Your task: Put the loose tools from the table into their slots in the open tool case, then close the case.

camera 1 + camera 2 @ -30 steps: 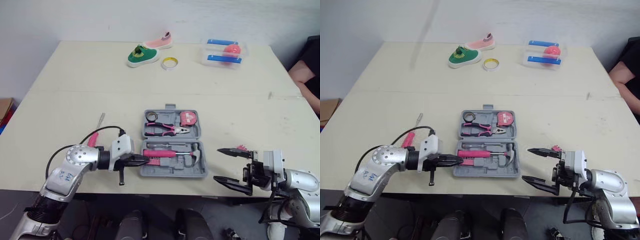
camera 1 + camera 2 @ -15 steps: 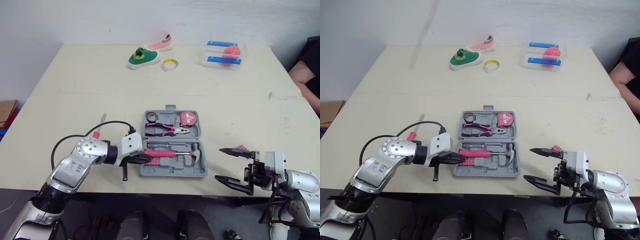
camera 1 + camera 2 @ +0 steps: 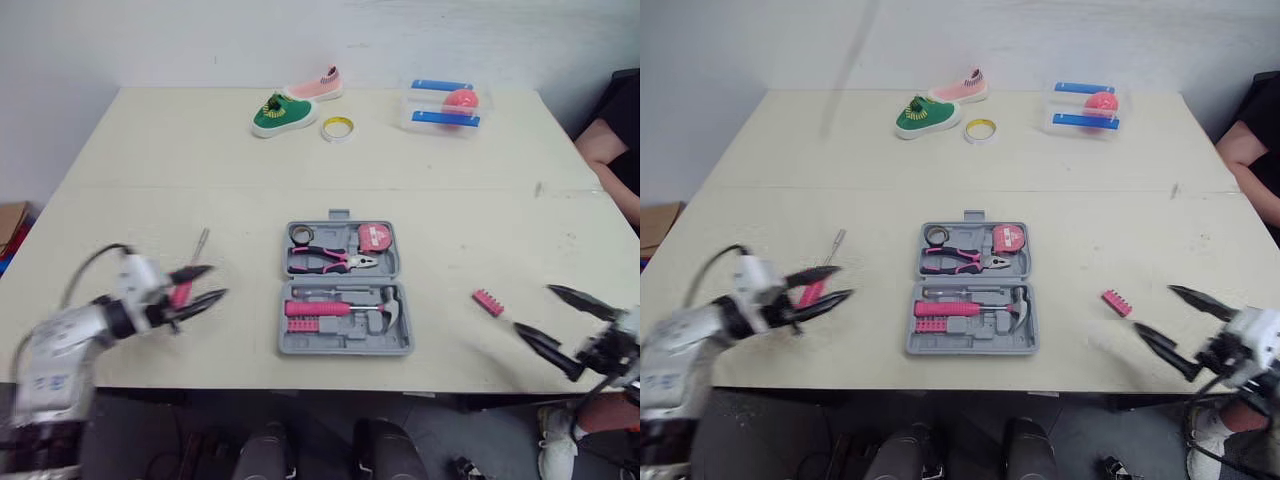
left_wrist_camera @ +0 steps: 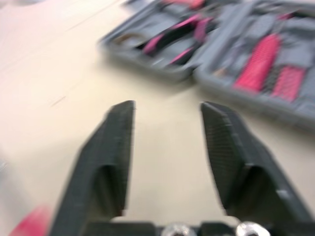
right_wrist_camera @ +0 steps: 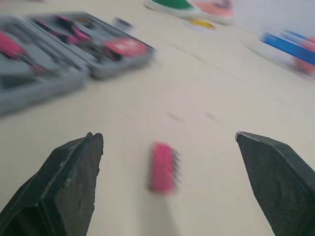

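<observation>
Bit holder (image 3: 487, 302) — a small pink strip lying flat on the table (image 3: 450, 220) between the tool case (image 3: 345, 347) and the wide-open, empty right gripper (image 3: 532, 308) — looks light, rigid and apt to skid, so I'd pinch it across its narrow sides at mid-length.

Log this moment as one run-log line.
left gripper: open, at screwdriver left of tool case | right gripper: open, facing bit holder, not touching | tool case: open | loose: screwdriver, bit holder
</observation>
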Motion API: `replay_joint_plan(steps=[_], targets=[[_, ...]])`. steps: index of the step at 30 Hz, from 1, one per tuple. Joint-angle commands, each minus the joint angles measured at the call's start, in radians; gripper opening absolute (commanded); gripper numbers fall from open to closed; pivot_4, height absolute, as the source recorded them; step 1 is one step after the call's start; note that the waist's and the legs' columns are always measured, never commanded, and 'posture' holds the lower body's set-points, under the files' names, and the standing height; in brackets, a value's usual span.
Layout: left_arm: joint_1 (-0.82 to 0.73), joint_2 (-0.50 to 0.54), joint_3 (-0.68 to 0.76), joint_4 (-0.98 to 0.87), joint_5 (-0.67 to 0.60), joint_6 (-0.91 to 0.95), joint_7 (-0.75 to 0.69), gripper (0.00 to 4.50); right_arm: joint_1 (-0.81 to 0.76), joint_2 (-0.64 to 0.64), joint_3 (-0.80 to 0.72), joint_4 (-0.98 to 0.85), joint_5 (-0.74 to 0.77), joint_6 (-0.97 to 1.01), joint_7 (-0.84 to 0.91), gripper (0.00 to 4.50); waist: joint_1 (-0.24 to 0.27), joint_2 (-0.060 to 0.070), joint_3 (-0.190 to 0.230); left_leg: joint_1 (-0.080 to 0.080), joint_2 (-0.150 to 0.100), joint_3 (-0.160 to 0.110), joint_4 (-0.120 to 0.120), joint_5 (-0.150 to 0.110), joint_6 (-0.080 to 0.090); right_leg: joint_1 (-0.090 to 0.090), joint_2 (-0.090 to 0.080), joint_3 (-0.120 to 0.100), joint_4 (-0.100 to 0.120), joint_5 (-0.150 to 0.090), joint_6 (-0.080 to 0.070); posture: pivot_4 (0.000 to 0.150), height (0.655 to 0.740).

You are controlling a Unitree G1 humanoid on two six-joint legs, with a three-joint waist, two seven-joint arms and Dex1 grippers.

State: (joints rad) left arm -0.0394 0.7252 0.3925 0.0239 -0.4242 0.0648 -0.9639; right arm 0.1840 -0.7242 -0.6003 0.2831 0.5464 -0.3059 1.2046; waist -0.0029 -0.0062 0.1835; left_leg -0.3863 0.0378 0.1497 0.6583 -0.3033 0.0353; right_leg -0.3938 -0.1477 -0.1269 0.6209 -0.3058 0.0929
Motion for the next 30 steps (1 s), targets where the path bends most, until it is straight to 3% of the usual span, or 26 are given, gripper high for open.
replay_joint_plan(steps=[1, 2, 3, 8, 13, 24, 27, 30], targets=[[0.045, 0.040, 0.174, 0.043, -0.053, 0.002, 0.035, 3.91, 0.024, -0.022, -0.106, 0.122, -0.013, -0.098, -0.032, 4.50, 0.000, 0.000, 0.000, 0.000, 0.000, 0.000, 0.000, 0.000, 0.001, 0.000, 0.000, 0.000, 0.000, 0.000, 0.000, 0.150, 0.7400], [0.063, 0.049, 0.222, 0.059, -0.071, 0.022, 0.047, 4.37, 0.039, -0.025, -0.127, 0.164, -0.017, -0.116, -0.042, 4.50, 0.001, 0.000, 0.000, 0.000, 0.000, 0.000, 0.000, -0.001, 0.001, 0.000, 0.000, 0.000, -0.001, 0.000, 0.000, 0.150, 0.7400], [0.085, 0.055, 0.268, 0.075, -0.087, 0.044, 0.057, 4.44, 0.055, -0.029, -0.143, 0.199, -0.025, -0.123, -0.057, 4.50, -0.001, 0.000, 0.000, 0.000, 0.000, 0.000, 0.000, -0.003, -0.002, 0.001, -0.001, 0.000, -0.001, 0.000, 0.000, 0.150, 0.7400], [0.211, 0.063, 0.409, 0.178, -0.076, 0.006, 0.058, 4.44, 0.143, -0.045, -0.216, 0.298, -0.038, -0.136, -0.133, 4.50, -0.002, 0.000, 0.000, 0.001, 0.000, 0.000, -0.002, -0.004, -0.004, 0.000, -0.001, 0.001, -0.001, 0.000, 0.000, 0.150, 0.7400], [0.288, 0.047, 0.458, 0.247, -0.079, -0.052, 0.051, 4.44, 0.192, -0.053, -0.235, 0.308, -0.060, -0.111, -0.216, 4.50, -0.006, 0.000, 0.000, 0.002, 0.001, 0.000, -0.005, -0.004, -0.006, 0.000, -0.001, 0.001, -0.002, -0.001, -0.001, 0.150, 0.7400], [0.268, -0.001, 0.372, 0.014, -0.133, -0.019, 0.053, 4.44, 0.050, -0.080, -0.107, 0.110, -0.027, 0.093, -0.215, 4.50, -0.022, 0.000, -0.001, 0.004, 0.001, 0.000, -0.010, -0.003, -0.007, 0.000, -0.001, 0.003, -0.004, 0.000, -0.003, 0.150, 0.7400], [0.256, 0.011, 0.259, -0.151, -0.172, 0.058, 0.007, 4.44, -0.002, -0.100, 0.015, -0.025, 0.012, 0.220, -0.104, 4.50, -0.023, 0.000, -0.001, 0.003, 0.001, 0.000, -0.011, -0.003, -0.008, -0.001, 0.000, 0.002, -0.004, 0.000, -0.005, 0.150, 0.7400], [0.216, 0.018, 0.177, -0.265, -0.224, 0.143, 0.009, 4.44, -0.077, -0.116, 0.083, -0.009, -0.002, 0.258, -0.049, 4.50, -0.023, 0.000, 0.000, 0.003, 0.001, 0.000, -0.009, -0.003, -0.007, 0.000, 0.000, 0.001, -0.004, 0.000, -0.004, 0.150, 0.7400]])
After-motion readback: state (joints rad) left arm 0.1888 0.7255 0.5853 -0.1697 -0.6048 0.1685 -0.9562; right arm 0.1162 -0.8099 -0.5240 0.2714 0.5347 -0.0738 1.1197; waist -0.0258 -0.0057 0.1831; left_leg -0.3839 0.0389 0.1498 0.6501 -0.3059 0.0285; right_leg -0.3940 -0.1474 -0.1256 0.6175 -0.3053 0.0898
